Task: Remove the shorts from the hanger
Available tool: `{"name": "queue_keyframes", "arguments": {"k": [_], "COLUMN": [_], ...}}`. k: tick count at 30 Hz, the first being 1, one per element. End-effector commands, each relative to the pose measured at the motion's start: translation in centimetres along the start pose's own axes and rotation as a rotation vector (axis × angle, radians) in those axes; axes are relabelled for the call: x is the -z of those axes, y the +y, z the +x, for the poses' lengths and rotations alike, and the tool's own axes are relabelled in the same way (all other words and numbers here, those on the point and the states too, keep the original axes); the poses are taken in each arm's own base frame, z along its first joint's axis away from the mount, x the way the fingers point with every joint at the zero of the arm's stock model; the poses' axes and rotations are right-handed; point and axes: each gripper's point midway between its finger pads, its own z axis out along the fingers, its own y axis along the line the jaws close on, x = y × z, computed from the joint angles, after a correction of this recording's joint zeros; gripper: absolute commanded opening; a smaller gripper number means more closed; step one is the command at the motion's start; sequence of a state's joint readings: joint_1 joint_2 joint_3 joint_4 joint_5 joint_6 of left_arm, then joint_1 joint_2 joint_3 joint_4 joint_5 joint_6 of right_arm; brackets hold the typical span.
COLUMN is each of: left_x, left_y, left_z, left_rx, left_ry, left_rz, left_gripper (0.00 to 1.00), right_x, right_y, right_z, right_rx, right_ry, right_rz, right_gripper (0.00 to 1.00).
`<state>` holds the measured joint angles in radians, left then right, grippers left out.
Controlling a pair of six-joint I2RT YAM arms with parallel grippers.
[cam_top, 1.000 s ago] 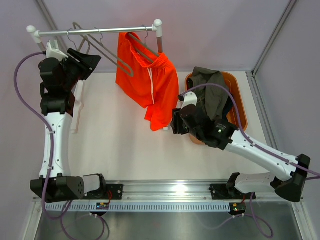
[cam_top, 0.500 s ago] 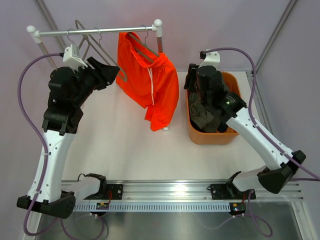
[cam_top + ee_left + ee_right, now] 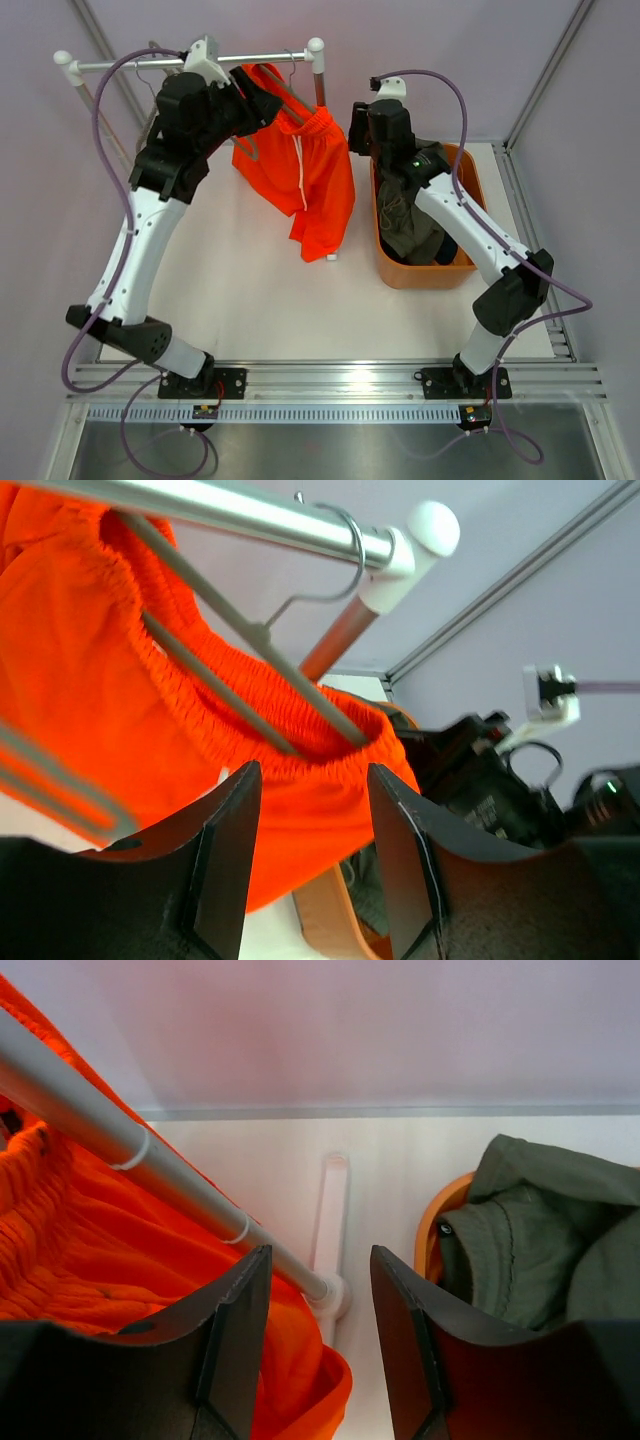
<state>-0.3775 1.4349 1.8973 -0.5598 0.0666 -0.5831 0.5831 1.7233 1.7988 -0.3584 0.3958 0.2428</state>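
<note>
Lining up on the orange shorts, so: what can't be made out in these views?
- Top view: fingertips of the left gripper hidden under its own wrist; contact with orange shorts unclear.
- Top view: right arm covers part of the basket; whatever lies under the olive shorts is hidden.
- Left wrist view: a grey bar blurred, cut off at left edge.

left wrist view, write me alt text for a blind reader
Bright orange shorts hang by their elastic waistband on a grey hanger hooked over a metal rail, close in front of the left gripper, which is open and empty. Behind them, blurred, is the dark right arm.
</note>
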Motion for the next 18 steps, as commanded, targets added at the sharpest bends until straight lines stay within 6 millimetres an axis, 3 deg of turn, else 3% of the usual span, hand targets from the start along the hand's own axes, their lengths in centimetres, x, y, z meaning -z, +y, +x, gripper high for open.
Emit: {"name": "queue_keyframes", "arguments": {"k": [1,5,12,18], "left_x": [-2.2,-5.0,-6.9,-8.5], "left_y": [-0.1,1.4,3.1,2.6], "left_z": [-0.8,-1.1,-0.7,-1.1], "left_rx": [-0.028,-0.048,-0.071,-0.077], "left_ry": [-0.015,-0.011,-0.024,-0.044], "left_rz": [-0.039,-0.143,-0.213,-0.192], "left_gripper": [0.50,0.50,0.50,0.51], "right_x": [1.3,2.3,3.8,5.0], "right_y": [2.0,3.3,5.2,7.5], "right_z": [-3.9,-2.7,-0.4,1.2], "right_rx": [-0.058,-0.092,-0.129,-0.136], "right_ry": [-0.086,-0.053,0.011,0.046], "right_rz": [-0.100,-0.193,-0.298,-0.363], "right_gripper": [0.52,0.50,0.50,0.49]}}
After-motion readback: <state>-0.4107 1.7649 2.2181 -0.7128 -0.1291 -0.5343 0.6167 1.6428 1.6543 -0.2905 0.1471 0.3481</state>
